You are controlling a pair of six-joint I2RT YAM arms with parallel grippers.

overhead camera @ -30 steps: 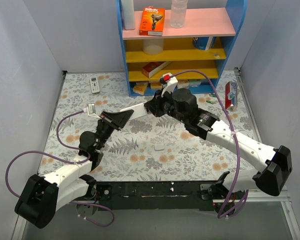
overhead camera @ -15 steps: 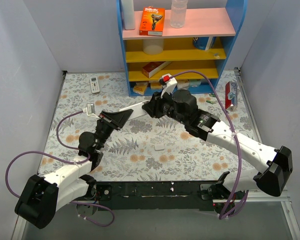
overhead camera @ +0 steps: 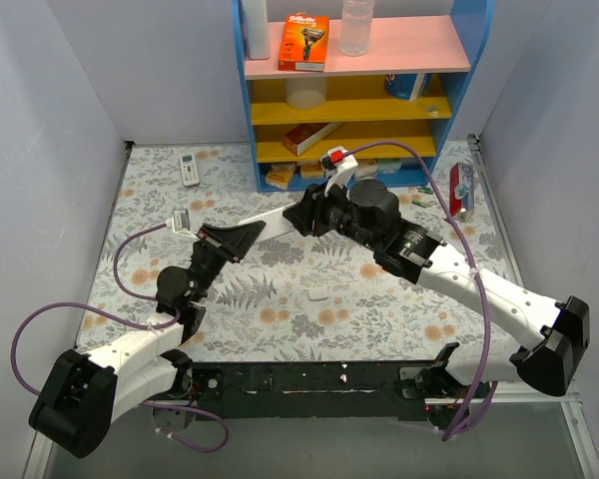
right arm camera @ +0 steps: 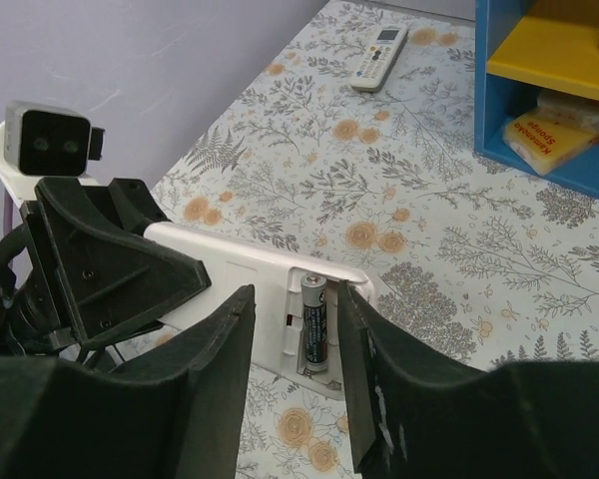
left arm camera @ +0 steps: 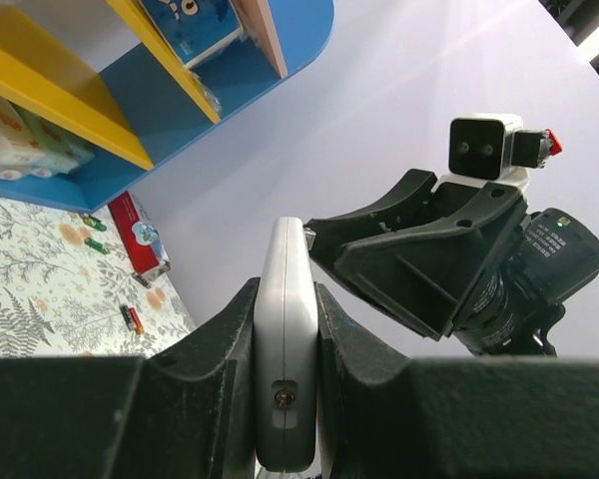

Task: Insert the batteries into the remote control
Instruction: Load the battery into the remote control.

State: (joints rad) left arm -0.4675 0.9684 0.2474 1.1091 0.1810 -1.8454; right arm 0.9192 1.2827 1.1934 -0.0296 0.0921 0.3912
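— Seen from above, what has changed?
— The right claw (overhead camera: 307, 216) has spread its fingers over the last second, and its wrist has shifted a little to the right. The left claw (overhead camera: 232, 238) has not budged. It pinches the near-left end of the remote (overhead camera: 275, 214) and holds it off the table (overhead camera: 309, 334).
— And the left wrist view?
— The remote stands edge-on, squeezed between the left fingers (left arm camera: 215, 369), with the right claw just beyond its far end.
— The right wrist view?
— Its fingers stand apart on either side of the open bay. One battery (right arm camera: 313, 317) lies inside and seems free of both. So that cell looks delivered. The slot beside it looks empty, so probably one more is needed.
— And the surroundings?
— A flowered cloth covers the table, grey walls close in on the left and right, and a blue shelf (overhead camera: 349, 110) stands at the far side. A small buttoned remote (overhead camera: 189, 168) lies far left and a red pack (overhead camera: 462, 190) far right, with spare cells (left arm camera: 132, 317) near it.
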